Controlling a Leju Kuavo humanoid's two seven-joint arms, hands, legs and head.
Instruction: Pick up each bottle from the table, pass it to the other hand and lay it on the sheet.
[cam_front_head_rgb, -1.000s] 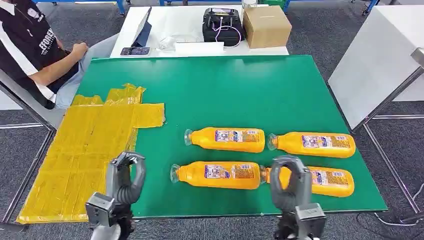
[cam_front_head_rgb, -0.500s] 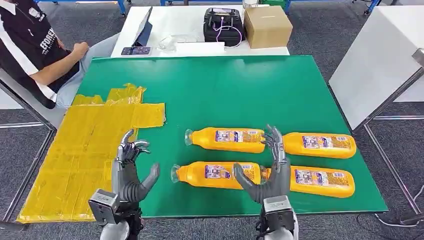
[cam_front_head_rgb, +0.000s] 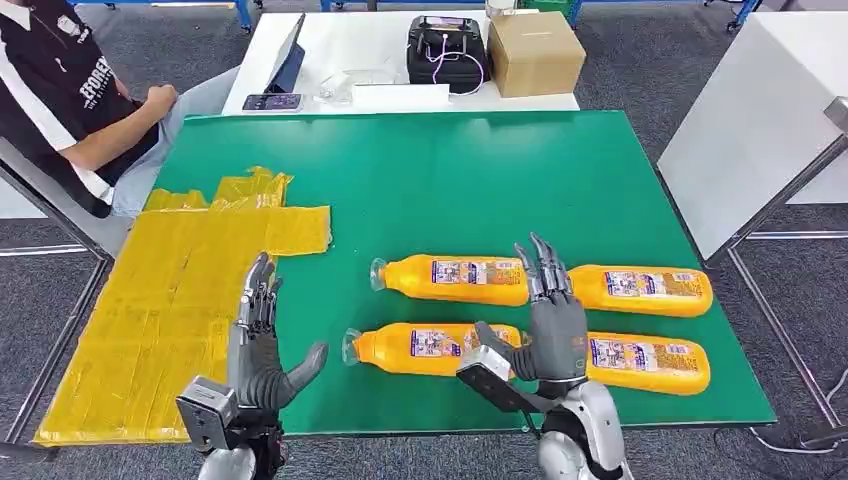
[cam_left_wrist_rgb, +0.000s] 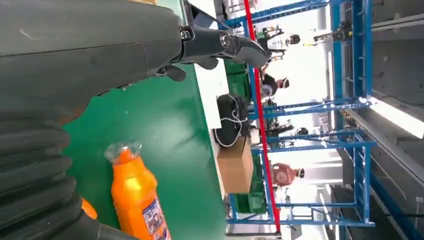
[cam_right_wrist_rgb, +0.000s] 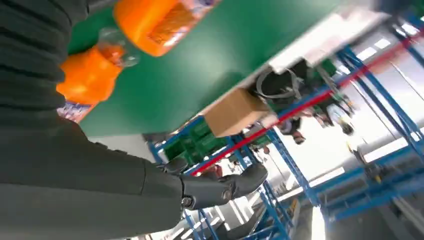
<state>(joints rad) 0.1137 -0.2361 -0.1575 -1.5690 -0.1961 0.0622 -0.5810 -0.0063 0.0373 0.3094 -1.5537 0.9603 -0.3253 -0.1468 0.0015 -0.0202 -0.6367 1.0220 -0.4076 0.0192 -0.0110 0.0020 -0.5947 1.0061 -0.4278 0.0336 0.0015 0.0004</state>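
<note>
While lying flat on green table: four orange bottles, in two rows of two. Lying alongside: one yellow sheet. Hovering, fingers spread, holding nothing: left hand, right hand.

A green table carried a yellow sheet spread over its left part and hanging past the left edge. Four orange bottles lay on their sides on the bare green toward the right front, in two rows of two: far left bottle, far right bottle, near left bottle and near right bottle. All four caps pointed left.
</note>
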